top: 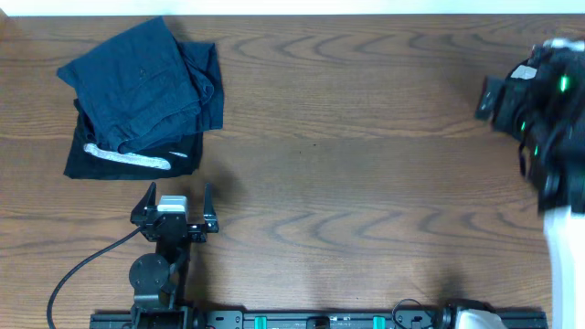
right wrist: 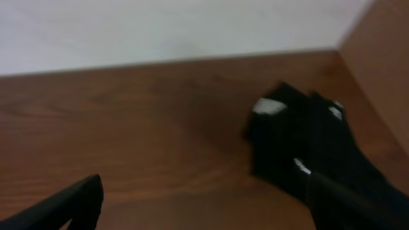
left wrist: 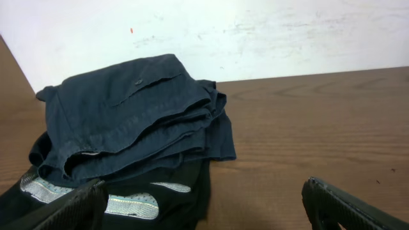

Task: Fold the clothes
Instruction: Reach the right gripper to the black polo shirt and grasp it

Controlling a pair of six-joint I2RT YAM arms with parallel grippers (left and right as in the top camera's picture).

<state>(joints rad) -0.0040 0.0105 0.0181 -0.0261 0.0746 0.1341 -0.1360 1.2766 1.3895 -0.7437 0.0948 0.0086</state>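
We see the black top (right wrist: 300, 144) mostly from the right wrist view. It lies bunched on the tabletop (top: 366, 137), towards the right of that view and near the pale wall (right wrist: 160, 32). A few small white patches show on its dark cloth. That view is blurred, so we cannot make out the top's shape any further.

The right pincer (right wrist: 204, 214) stands wide open with nothing between its jaws. Its left finger is over bare wood. Its right finger (right wrist: 348, 201) crosses in front of the top's near edge, and we cannot tell whether the two touch. From overhead the right arm (top: 548, 110) is a dark blur at the right edge of the tabletop.

The left pincer (top: 175, 203) is also wide open and empty, low over the wood near the front left. Just beyond it is a folded black piece with a silvery stripe (top: 128, 162). The folded navy clothes (top: 146, 82) are stacked on top of that piece, at the back left of the tabletop, well apart from the black top.
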